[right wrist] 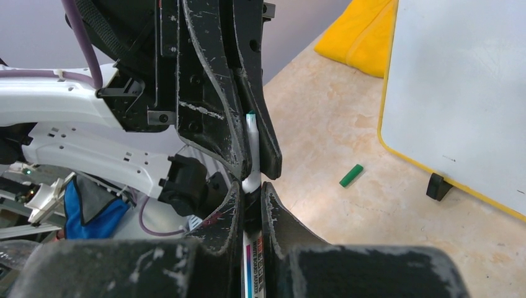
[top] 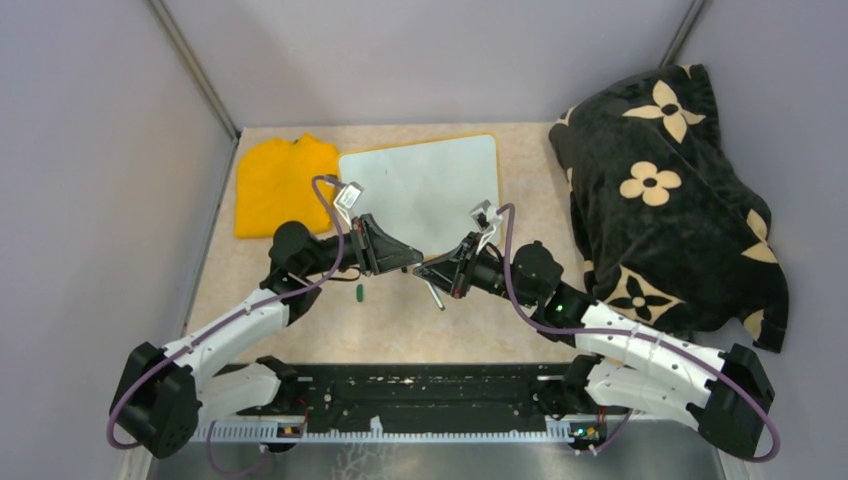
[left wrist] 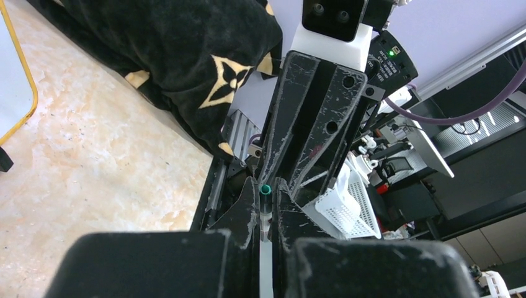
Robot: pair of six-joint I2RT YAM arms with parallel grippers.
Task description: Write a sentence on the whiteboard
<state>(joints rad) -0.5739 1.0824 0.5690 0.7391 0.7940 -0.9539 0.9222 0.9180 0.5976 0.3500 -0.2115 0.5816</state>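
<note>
The whiteboard [top: 425, 190] lies at the back centre with its yellow frame, and its face shows no green words. It also shows in the right wrist view [right wrist: 459, 93]. A whiteboard marker [right wrist: 250, 146] hangs between my two grippers just in front of the board. My right gripper [right wrist: 251, 186] is shut on its labelled body. My left gripper [left wrist: 265, 186] is shut on its other end, where a green tip [left wrist: 265, 189] shows. The grippers meet tip to tip, left [top: 412, 262] and right [top: 430, 272]. The green cap [top: 358, 293] lies loose on the table.
A folded yellow cloth [top: 275, 180] lies left of the board. A black blanket with cream flowers [top: 670, 190] is heaped at the right. A black clip foot [right wrist: 437, 186] sticks out under the board's near edge. Grey walls close the back and sides.
</note>
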